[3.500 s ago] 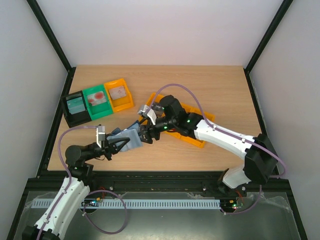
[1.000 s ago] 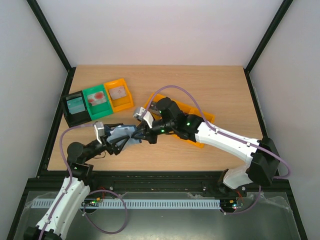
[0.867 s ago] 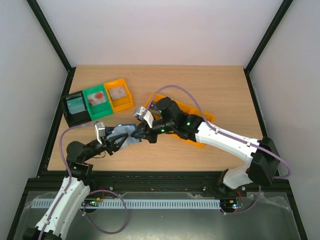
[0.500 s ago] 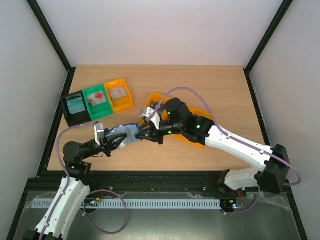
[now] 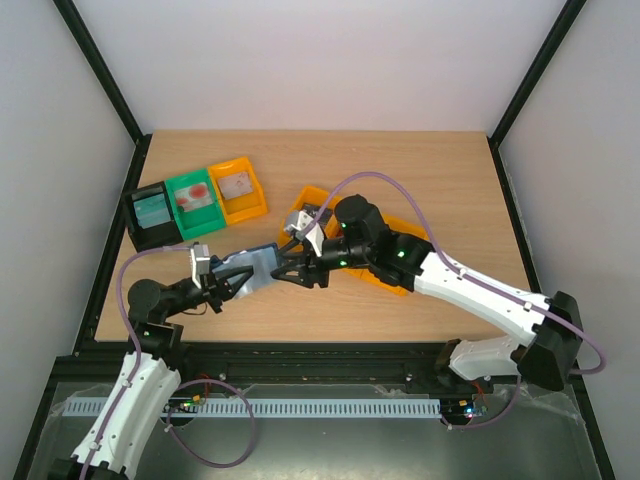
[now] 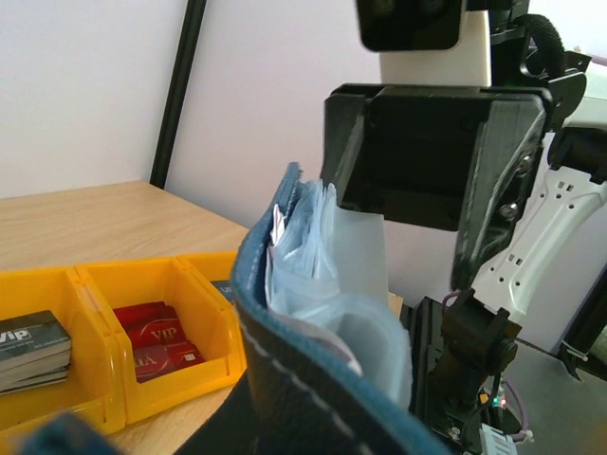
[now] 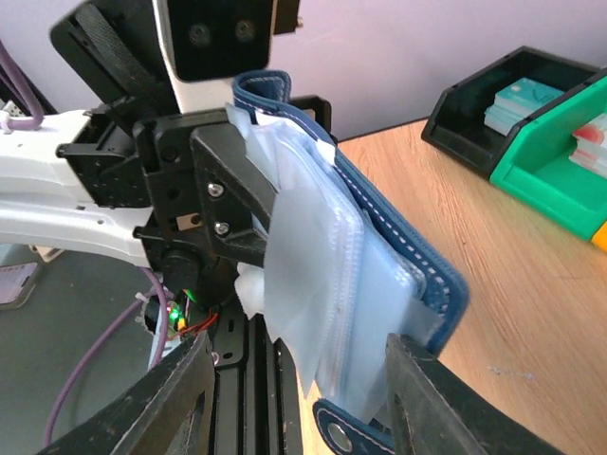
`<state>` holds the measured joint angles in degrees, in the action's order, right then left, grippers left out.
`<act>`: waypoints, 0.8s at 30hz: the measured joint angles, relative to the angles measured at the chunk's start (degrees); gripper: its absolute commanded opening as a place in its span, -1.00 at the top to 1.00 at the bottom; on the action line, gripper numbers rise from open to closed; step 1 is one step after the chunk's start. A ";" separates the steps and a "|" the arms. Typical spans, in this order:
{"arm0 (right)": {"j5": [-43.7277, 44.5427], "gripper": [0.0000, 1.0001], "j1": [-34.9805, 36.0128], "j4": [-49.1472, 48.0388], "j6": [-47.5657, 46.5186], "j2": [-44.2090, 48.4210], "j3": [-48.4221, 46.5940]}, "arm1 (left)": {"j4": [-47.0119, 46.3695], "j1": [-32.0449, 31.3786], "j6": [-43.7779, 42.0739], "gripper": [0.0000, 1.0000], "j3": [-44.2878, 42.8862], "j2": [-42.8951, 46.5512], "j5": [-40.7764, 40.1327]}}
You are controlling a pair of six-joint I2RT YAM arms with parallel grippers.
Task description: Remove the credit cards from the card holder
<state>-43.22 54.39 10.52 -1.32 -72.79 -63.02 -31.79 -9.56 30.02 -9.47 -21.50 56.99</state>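
The card holder (image 5: 258,266), navy with pale blue-grey sleeves, hangs above the table's near left, and my left gripper (image 5: 222,285) is shut on its left end. In the left wrist view the card holder (image 6: 313,313) fills the middle and hides my own fingers. My right gripper (image 5: 285,268) is open at its other end. In the right wrist view the gripper (image 7: 299,341) straddles the loose sleeves (image 7: 332,284), with neither finger (image 7: 441,398) pressing them. Dark grey credit cards (image 6: 28,341) and red ones (image 6: 156,336) lie in the orange tray (image 6: 204,370).
Black (image 5: 150,215), green (image 5: 193,203) and orange (image 5: 238,188) bins stand at the back left, each with a card inside. The orange tray (image 5: 310,197) lies under my right arm. Bare wood stretches to the back and right.
My left gripper has closed on the card holder. My right gripper has let go, opened, and its arm has shifted right. The holder stays at about the same height.
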 measured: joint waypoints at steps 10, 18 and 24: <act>2.05 -0.08 -0.17 -0.63 -0.17 -3.48 0.07 | -0.02 -0.02 0.22 0.96 0.02 -0.07 1.07; 5.14 -0.33 -1.07 -0.55 -0.37 -5.70 0.31 | -0.20 -0.17 0.35 0.96 0.15 -0.31 1.99; 5.99 -0.17 -1.18 -0.52 -0.63 -6.43 0.31 | -0.28 -0.17 0.42 0.95 0.15 -0.31 2.40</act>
<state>-37.23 53.21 10.00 -1.96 -79.22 -62.72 -32.08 -9.74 30.44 -9.32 -21.80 59.40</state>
